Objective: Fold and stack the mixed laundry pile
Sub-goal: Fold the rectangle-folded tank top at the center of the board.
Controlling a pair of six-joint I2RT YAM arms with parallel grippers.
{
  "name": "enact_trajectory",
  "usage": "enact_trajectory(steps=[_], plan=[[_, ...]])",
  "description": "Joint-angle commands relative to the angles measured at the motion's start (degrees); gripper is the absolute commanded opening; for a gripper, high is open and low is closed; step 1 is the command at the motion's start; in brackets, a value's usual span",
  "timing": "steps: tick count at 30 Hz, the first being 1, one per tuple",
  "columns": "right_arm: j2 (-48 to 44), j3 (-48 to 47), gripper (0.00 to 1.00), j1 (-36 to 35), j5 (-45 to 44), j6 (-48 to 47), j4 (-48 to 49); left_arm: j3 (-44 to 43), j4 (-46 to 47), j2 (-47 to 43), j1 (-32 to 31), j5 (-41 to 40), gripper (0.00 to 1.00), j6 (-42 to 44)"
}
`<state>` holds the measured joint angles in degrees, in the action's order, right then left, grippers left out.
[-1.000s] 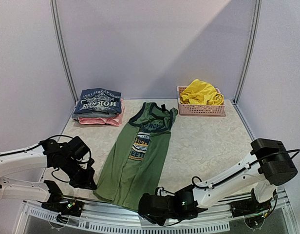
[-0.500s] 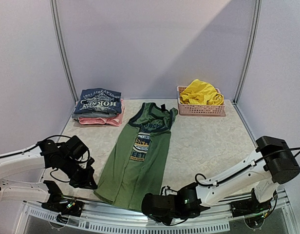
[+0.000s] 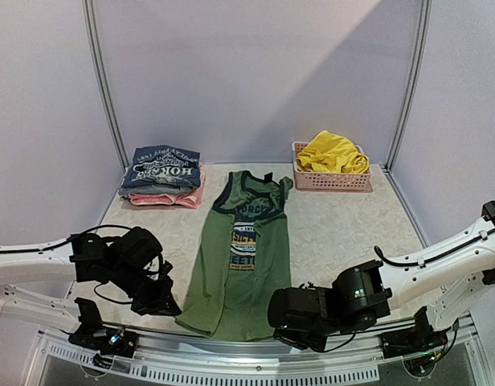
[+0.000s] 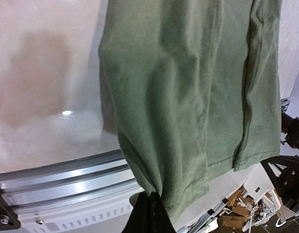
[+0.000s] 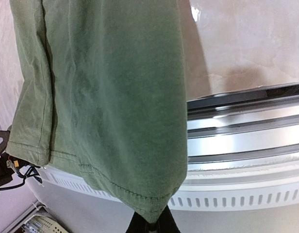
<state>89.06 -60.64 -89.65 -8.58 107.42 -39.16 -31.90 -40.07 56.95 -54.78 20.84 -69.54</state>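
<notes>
The left pincer (image 4: 150,214) is clamped on the shirt (image 3: 243,257) at its near left hem corner, and the right pincer (image 5: 152,221) on the near right corner. The shirt lies flat along the worktop (image 3: 336,225), neck farthest away. Yellow shorts (image 3: 332,151) sit in the far-right basket (image 3: 332,182).

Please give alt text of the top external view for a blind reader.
The left gripper and the right gripper each pinch a bottom corner of an olive-green sleeveless shirt spread on the table. Behind it sit folded clothes and a pink basket holding yellow shorts.
</notes>
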Motion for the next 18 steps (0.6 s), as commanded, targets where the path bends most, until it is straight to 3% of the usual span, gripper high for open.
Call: enact_trajectory(steps=[1, 6, 11, 18], plan=[[-2.36, -1.07, 0.0, 1.6, 2.71, -5.85, -6.24, -7.07, 1.8, 3.25, -3.82, -5.06, 0.0, -6.0], [-5.5, -3.02, 0.0, 6.86, 3.13, -11.59, -10.68, -14.82, -3.86, 6.25, -4.01, -10.73, 0.0, -6.93], [-7.89, -4.48, 0.0, 16.52, 6.74, -23.36, -12.58, -19.16, -3.34, 11.81, -3.58, -13.67, 0.0, -7.9], [-4.06, -11.73, 0.0, 28.57, 13.02, -39.81, -16.06, -28.75, -4.38, 21.61, 0.91, -16.01, 0.0, -4.7]])
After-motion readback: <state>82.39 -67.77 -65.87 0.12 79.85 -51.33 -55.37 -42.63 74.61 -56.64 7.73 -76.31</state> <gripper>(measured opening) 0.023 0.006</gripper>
